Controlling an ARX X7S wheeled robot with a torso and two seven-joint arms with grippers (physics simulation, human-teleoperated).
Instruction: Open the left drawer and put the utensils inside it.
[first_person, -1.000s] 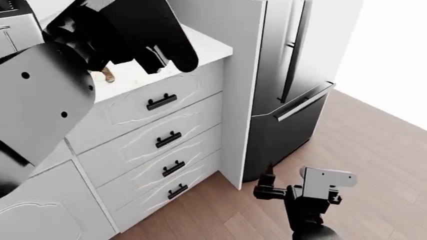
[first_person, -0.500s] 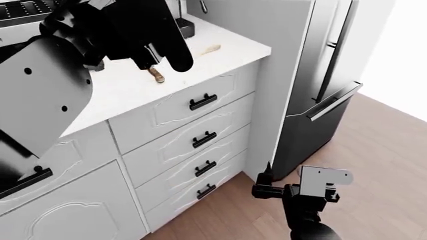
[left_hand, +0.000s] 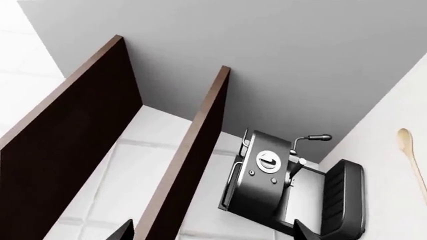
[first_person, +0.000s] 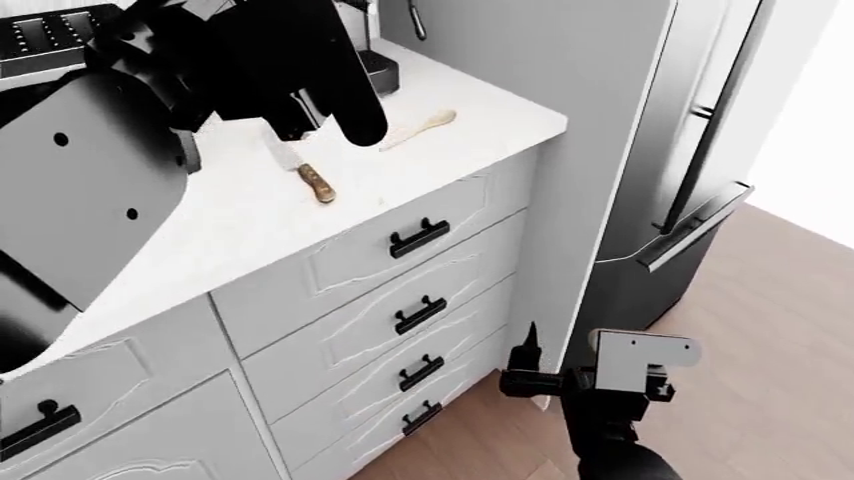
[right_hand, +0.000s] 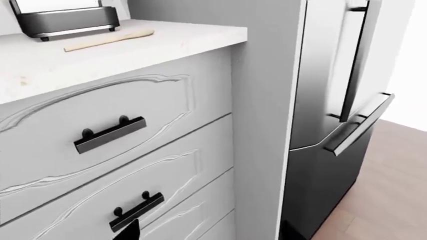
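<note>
Head view: the left gripper (first_person: 310, 118) is hanging above the counter (first_person: 240, 215), its fingers largely masked by the arm, so whether it is spread or clenched cannot be told. Just beneath it the knife (first_person: 304, 172) is lying flat, with the spoon (first_person: 419, 127) near it toward the fridge (first_person: 694, 180). The right gripper (first_person: 523, 362) is waiting low over the wood floor (first_person: 761, 350), apart from the cabinet; its state is also unclear. The drawer (first_person: 387, 245), topmost of four, is sitting fully closed, its handle (first_person: 419, 237) untouched.
</note>
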